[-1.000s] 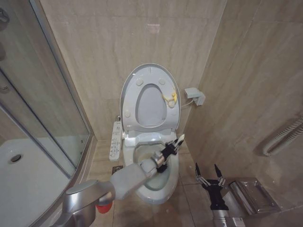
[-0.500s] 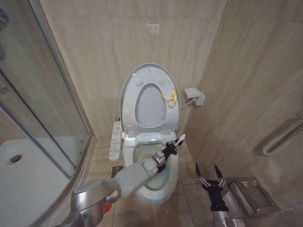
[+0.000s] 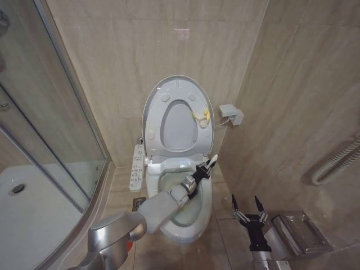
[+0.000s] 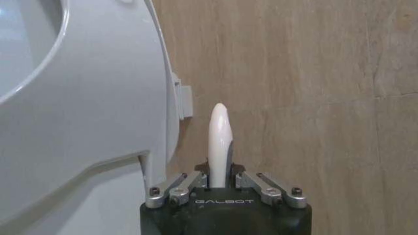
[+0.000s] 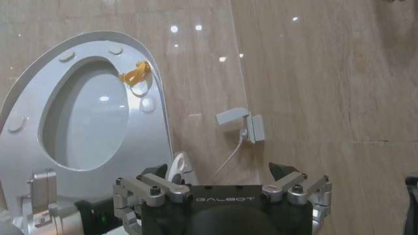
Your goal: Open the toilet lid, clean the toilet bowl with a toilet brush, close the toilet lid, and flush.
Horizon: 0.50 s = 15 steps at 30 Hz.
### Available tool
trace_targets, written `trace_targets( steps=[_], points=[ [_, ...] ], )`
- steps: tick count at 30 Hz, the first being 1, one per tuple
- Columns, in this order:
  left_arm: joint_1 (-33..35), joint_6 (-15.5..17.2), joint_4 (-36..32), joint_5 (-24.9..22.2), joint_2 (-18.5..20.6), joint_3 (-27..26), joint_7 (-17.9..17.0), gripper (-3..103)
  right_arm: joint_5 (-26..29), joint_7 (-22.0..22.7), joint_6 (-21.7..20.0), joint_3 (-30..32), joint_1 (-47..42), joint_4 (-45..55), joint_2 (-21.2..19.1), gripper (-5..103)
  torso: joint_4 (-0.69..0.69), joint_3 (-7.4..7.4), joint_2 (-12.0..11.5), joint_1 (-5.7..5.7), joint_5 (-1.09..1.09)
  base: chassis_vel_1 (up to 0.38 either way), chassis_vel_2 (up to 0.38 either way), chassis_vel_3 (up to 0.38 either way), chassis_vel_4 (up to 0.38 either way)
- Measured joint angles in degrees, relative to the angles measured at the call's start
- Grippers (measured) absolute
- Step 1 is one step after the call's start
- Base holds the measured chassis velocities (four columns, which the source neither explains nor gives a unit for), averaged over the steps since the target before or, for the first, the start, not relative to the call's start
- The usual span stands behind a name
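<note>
The toilet lid point(image 3: 178, 86) stands upright against the back wall with the ring seat point(image 3: 153, 132) raised against it and a yellow loop point(image 3: 201, 116) at its edge. Below lies the open white toilet bowl point(image 3: 191, 229). My left gripper point(image 3: 205, 169) reaches over the bowl's right rim, shut on the white handle of the toilet brush point(image 4: 219, 139), which points up toward the wall. The brush's head is partly hidden. A sliver of the red holder point(image 3: 130, 246) peeks out behind my left arm. My right gripper point(image 3: 250, 210) hovers open over the floor to the right of the bowl.
A glass shower enclosure point(image 3: 50, 129) and white shower tray point(image 3: 28, 208) fill the left. A control panel point(image 3: 136, 167) juts from the toilet's left side. On the right are a wall box point(image 3: 232, 114), a metal box point(image 3: 297, 232) on the wall, and a ribbed hose point(image 3: 337, 162).
My left gripper has lifted the brush handle slightly up and toward the back wall. The right arm has stayed still.
</note>
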Motion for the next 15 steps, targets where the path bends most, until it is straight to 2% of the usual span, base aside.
trace_targets(
  steps=[5, 9, 15],
  points=[
    [-0.01, 0.0, -1.82, -0.56, 0.0, -1.59, -0.12, 19, 0.01, 0.0, -0.01, -0.01, 0.05, -0.01, 0.07, 100, -0.02, 0.0, 0.0, 0.0, 0.0, 0.0, 0.0, 0.0, 0.0],
    [-0.22, 0.12, -0.35, -0.79, 0.01, -2.58, -0.12, 19, 0.02, -0.01, -0.01, -0.04, 0.07, -0.09, 0.18, 100, -0.01, -0.01, 0.0, 0.0, 0.0, 0.0, 0.0, 0.0, 0.0],
    [2.37, 0.24, 1.67, 0.38, 0.04, 1.31, 0.64, 19, 0.16, -0.06, 0.08, -0.01, -0.06, -0.33, -0.04, 100, 0.0, 0.0, 0.0, 0.0, 0.0, 0.0, 0.0, 0.0, 0.0]
  ],
)
